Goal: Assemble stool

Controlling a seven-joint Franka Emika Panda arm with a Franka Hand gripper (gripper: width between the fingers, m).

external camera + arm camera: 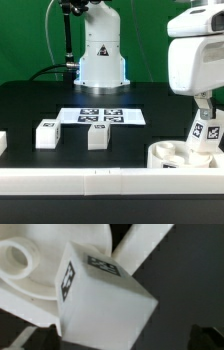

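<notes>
The stool's round white seat lies at the exterior view's right, by the front rail. One tagged white leg stands in it, leaning a little. My gripper hangs just above that leg's top, open. In the wrist view the leg fills the middle, the seat with a round socket lies behind it, and my gripper straddles the leg's end with dark fingertips standing off both sides. Two more legs lie loose on the black table.
The marker board lies flat in the middle of the table, in front of the robot base. A long white rail runs along the front edge. Another white part shows at the exterior view's far left edge.
</notes>
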